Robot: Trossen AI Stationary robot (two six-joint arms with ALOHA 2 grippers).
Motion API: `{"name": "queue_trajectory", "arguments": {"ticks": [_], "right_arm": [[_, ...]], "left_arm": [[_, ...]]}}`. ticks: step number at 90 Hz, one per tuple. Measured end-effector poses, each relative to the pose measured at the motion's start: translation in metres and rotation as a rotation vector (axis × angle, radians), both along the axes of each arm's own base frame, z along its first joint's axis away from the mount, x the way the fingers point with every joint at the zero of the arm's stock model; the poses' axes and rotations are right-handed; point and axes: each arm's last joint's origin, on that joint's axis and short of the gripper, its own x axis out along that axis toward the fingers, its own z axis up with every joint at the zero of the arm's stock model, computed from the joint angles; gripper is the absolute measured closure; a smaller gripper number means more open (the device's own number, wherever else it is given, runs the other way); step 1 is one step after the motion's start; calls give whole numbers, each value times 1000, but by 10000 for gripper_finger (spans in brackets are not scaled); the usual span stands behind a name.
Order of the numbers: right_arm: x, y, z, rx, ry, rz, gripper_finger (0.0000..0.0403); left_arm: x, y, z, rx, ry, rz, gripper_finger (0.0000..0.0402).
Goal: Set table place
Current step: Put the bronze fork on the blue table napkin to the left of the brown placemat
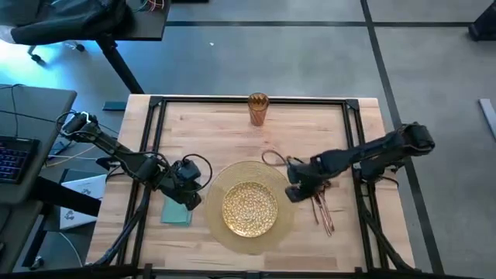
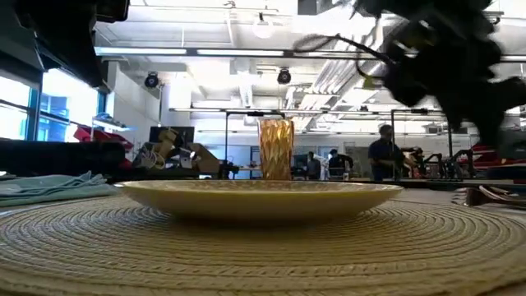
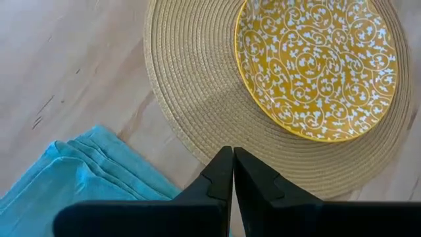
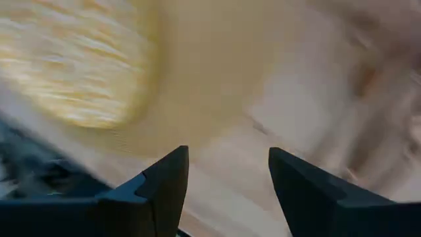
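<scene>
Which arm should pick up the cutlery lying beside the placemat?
Right, most likely. The right gripper hangs open next to the cutlery on that side of the placemat. The left gripper is shut over the napkin on the left side.

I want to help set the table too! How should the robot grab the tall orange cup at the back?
Probably around the middle of its side wall, coming in level. The amber cup stands upright and alone at the table's far edge, tall and narrow with ridged sides, so an open gripper fits around it. The right gripper is already open; it could reach from the placemat side.
</scene>
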Motion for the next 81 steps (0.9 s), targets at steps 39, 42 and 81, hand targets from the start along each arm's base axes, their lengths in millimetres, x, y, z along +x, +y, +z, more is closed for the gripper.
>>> {"name": "queue_trajectory", "arguments": {"ticks": [39,42,81], "right_arm": [[-17,5,-46,-16,110,-93,221],[-17,5,-47,-11,105,-102,232],[1,9,-43,27,-93,-109,309]], "left_arm": [[0,-1,0,-15,-1,5,402],[0,-1,0,-17,0,4,402],[0,-1,0,-19,-1,9,402]]}}
